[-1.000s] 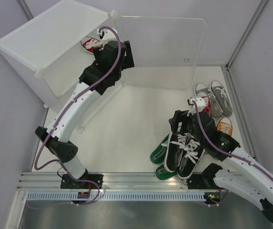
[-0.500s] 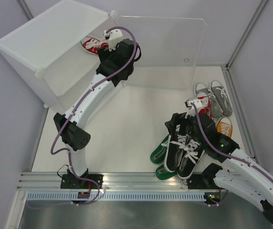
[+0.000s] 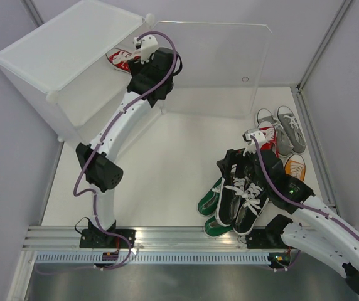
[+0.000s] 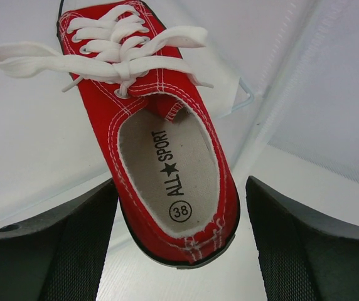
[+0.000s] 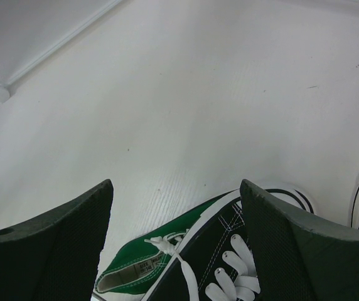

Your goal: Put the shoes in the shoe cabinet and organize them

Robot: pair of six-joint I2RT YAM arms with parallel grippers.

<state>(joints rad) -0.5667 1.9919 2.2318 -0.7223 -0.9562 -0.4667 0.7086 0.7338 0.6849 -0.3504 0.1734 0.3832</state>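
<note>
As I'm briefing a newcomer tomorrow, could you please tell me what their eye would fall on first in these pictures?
The red shoe stands out, lying at the mouth of the shoe cabinet between the left arm's fingers, which stand open. Next is the heap at near right, where a black pair lies over green shoes under the right arm's fingers.

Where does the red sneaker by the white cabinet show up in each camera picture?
Top external: red sneaker, upper left, at the cabinet opening.
Left wrist: centre, between the fingers of the left gripper.
Right wrist: not in it.
Shared landmark: the white cabinet.
</note>
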